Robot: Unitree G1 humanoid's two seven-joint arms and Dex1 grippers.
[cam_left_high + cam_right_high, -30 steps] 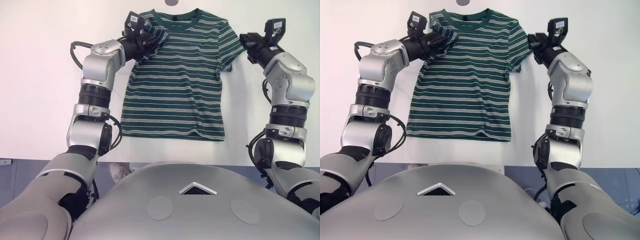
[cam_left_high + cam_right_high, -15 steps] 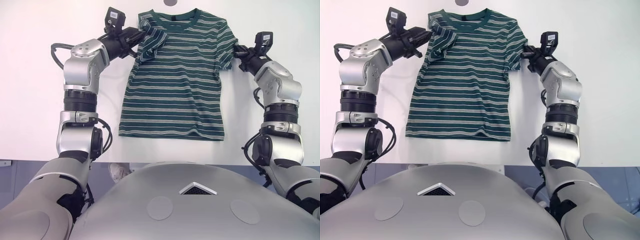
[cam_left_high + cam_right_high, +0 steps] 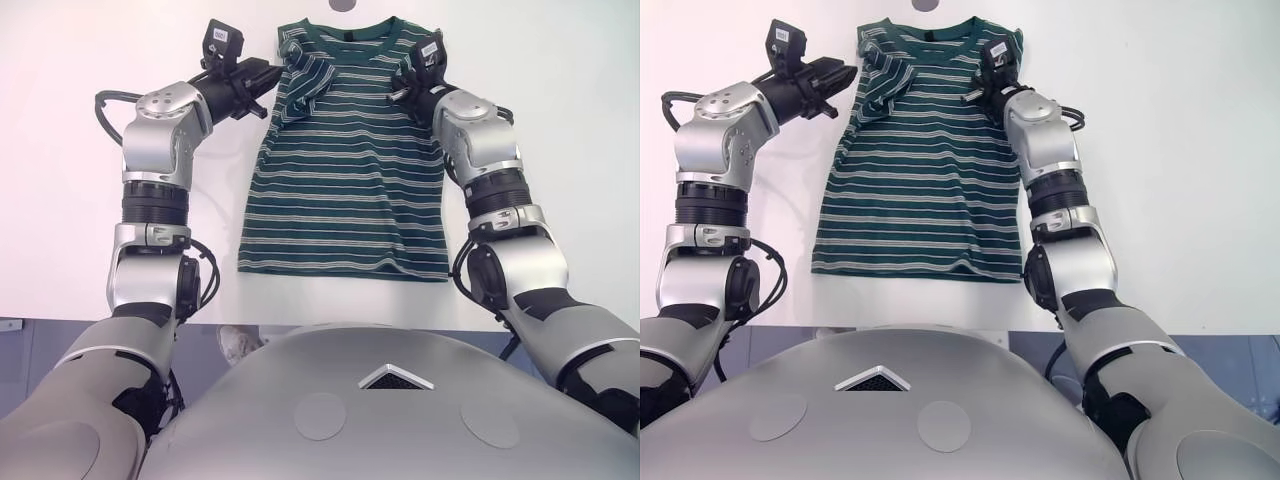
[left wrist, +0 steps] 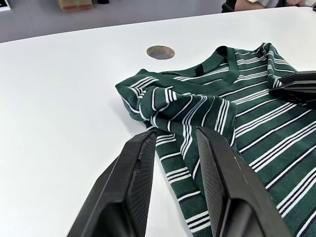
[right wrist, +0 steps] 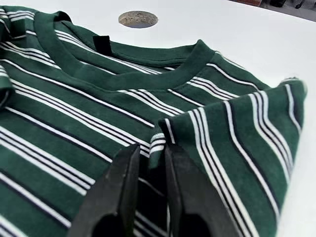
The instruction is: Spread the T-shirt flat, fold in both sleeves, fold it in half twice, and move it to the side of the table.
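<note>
Right wrist view shows right gripper [image 5: 150, 149] letting go of T-shirt [image 3: 345, 190] sleeve; left gripper [image 4: 175, 134] parted, empty, near table [image 3: 80, 200] far edge

The T-shirt [image 4: 256, 133] is soft, matt knit cloth. Beneath the left end effector [image 4: 175, 134], of matt black ribbed plastic, the surface [image 4: 59, 123] looks smooth, faintly glossy.

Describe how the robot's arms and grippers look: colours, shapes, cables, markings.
The left arm and right arm are rounded silver-grey shells joined by black ribbed rings, with black cables looping beside them. The left gripper and right gripper each have two flat, finely textured black fingers. A black wrist block carries a small white tag.
</note>
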